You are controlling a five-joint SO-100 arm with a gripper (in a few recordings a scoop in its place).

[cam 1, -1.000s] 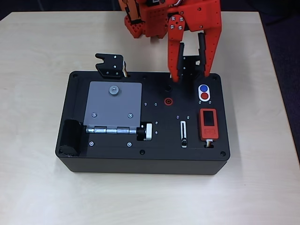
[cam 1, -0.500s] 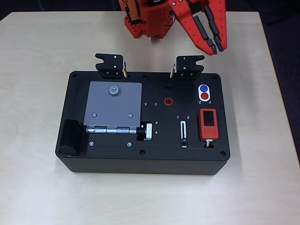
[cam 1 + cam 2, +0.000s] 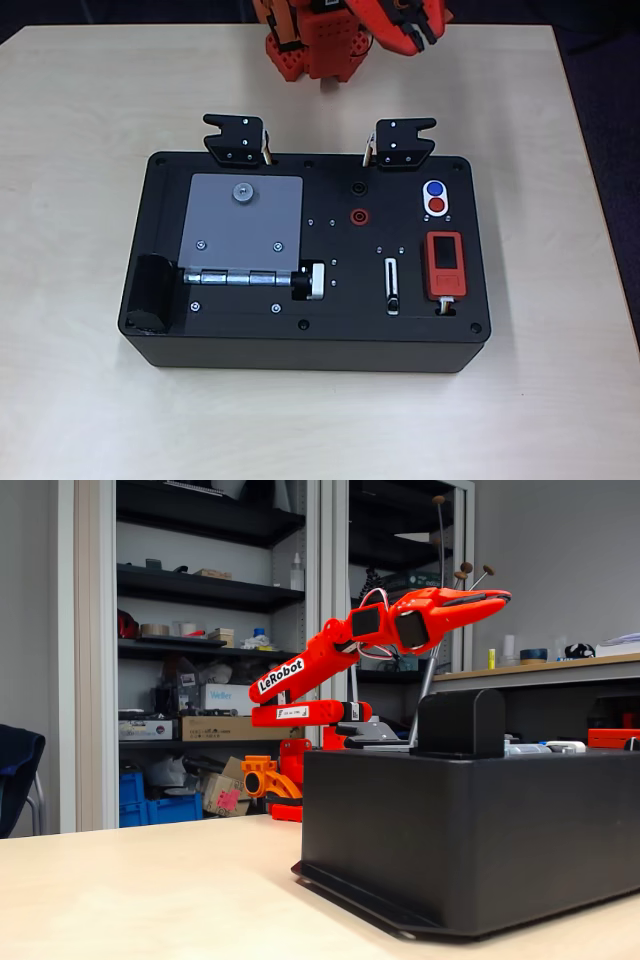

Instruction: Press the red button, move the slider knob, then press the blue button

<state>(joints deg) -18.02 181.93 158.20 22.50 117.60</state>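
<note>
The red button [image 3: 437, 206] and the blue button [image 3: 434, 188] share a white oval on the right of the black box's [image 3: 250, 340] top, blue farther back. The slider knob [image 3: 393, 302] sits at the near end of its white-rimmed slot [image 3: 391, 280]. My orange gripper [image 3: 425, 35] is behind the box at the top edge of the overhead view, apart from everything. In the fixed view the gripper [image 3: 500, 598] is lifted well above the box [image 3: 470, 850], pointing right, fingers together with nothing between them. From that side the box's top face is hidden.
On the box are a grey hinged plate [image 3: 243, 225], a silver-and-black knob [image 3: 312, 281], a red ring socket [image 3: 358, 215], a red screen module [image 3: 444, 264] and two black brackets [image 3: 237, 139] [image 3: 403, 144] at the back edge. The arm's base [image 3: 310, 45] stands behind.
The gripper stood open over the box's back right, near the buttons. It has shut, lifted and drawn back toward the base.
</note>
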